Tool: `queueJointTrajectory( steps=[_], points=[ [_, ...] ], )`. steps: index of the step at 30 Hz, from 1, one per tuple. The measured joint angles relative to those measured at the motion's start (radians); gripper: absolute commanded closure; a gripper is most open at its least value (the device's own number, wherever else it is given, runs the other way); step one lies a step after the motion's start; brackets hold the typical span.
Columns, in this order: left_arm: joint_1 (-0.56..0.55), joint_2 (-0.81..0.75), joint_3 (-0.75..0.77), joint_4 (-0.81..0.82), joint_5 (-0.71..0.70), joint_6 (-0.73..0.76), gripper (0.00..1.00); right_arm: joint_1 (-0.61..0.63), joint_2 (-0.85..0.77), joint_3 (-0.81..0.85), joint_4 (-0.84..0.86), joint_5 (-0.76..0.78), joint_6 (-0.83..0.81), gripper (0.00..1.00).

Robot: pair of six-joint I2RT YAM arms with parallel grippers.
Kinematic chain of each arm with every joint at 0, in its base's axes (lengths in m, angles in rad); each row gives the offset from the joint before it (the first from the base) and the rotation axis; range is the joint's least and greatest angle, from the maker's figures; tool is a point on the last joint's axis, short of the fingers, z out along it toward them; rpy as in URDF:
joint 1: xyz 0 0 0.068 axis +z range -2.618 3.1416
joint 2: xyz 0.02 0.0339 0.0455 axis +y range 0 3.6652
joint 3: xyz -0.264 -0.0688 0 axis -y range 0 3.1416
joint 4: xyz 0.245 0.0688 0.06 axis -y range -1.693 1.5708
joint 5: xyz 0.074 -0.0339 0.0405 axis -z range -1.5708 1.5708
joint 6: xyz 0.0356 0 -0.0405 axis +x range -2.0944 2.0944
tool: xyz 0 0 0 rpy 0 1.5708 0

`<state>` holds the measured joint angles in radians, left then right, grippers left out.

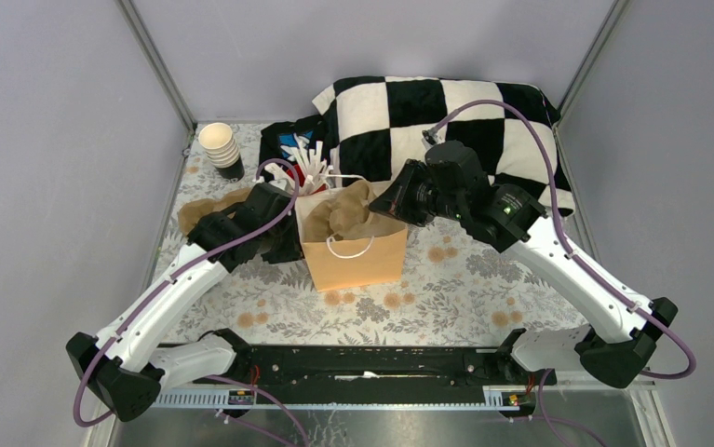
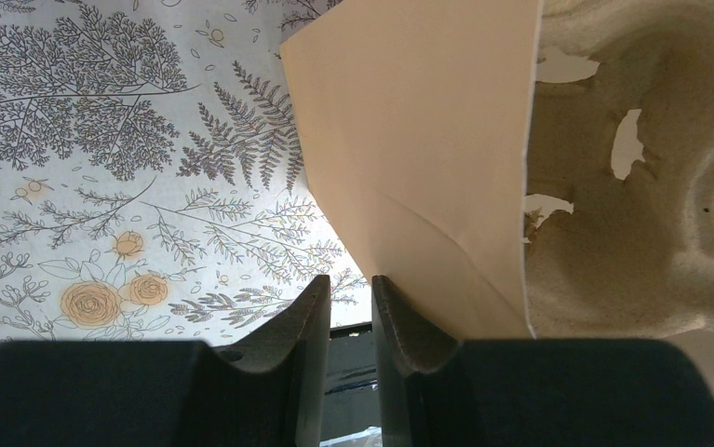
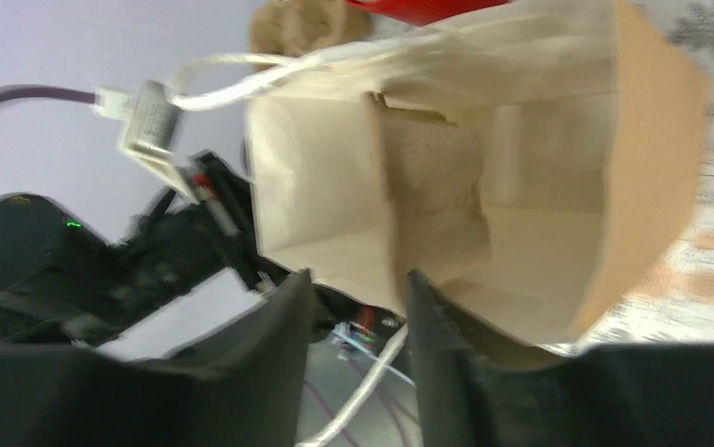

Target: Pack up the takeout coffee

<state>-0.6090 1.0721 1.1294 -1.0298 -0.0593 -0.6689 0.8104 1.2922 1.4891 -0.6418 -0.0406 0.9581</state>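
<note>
Takeout coffee hidden; left claw (image 2: 348, 284) narrowly parted beside bag (image 2: 409, 140), right claw (image 3: 357, 279) almost shut (both empty).

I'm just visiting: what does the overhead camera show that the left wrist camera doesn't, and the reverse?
Only overhead: the stack of pale cups, the red cup of white sticks and the checkered cushion. Only the left wrist: torn holes in the brown pulp tray, close up. Both: the paper bag, that tray and the flowered tablecloth.
</note>
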Motion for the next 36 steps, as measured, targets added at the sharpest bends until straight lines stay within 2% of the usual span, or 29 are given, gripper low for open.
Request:
queueJointTrajectory(
  steps=[2,5,8,10,14,16,21,27,29,31,35,36],
  points=[
    [0.000,0.000,0.000,0.000,0.000,0.000,0.72,-0.010,0.019,0.031,-0.065,0.014,-0.017,0.31],
    [0.000,-0.006,0.000,-0.006,-0.004,0.000,0.70,-0.046,0.047,0.115,-0.212,0.044,-0.075,0.25],
    [0.000,-0.023,0.013,-0.052,-0.025,-0.005,0.61,-0.065,0.047,0.244,-0.340,0.086,-0.150,0.24],
    [0.000,-0.034,0.039,-0.096,-0.045,-0.013,0.59,-0.065,0.039,0.327,-0.396,0.117,-0.204,0.21],
    [0.000,-0.098,0.138,-0.201,-0.108,-0.054,0.47,-0.066,-0.010,0.360,-0.530,0.254,-0.338,0.19],
    [0.000,-0.110,0.147,-0.216,-0.117,-0.060,0.44,-0.066,-0.008,0.352,-0.538,0.267,-0.357,0.17],
    [0.000,-0.121,0.231,-0.269,-0.148,-0.101,0.27,-0.066,0.000,0.274,-0.523,0.256,-0.404,0.10],
    [0.000,-0.039,0.340,-0.220,-0.087,-0.162,0.25,-0.066,0.097,0.241,-0.468,0.203,-0.383,0.15],
    [0.000,0.025,0.377,-0.195,-0.050,-0.172,0.27,-0.066,0.155,0.251,-0.460,0.204,-0.377,0.19],
    [0.000,0.113,0.413,-0.172,-0.029,-0.174,0.33,-0.066,0.215,0.278,-0.463,0.207,-0.380,0.28],
    [-0.001,0.315,0.471,-0.163,-0.031,-0.156,0.46,-0.054,0.338,0.346,-0.480,0.248,-0.395,0.58],
    [-0.001,0.348,0.480,-0.166,-0.040,-0.150,0.53,-0.047,0.364,0.363,-0.491,0.270,-0.399,0.70]
  ],
)
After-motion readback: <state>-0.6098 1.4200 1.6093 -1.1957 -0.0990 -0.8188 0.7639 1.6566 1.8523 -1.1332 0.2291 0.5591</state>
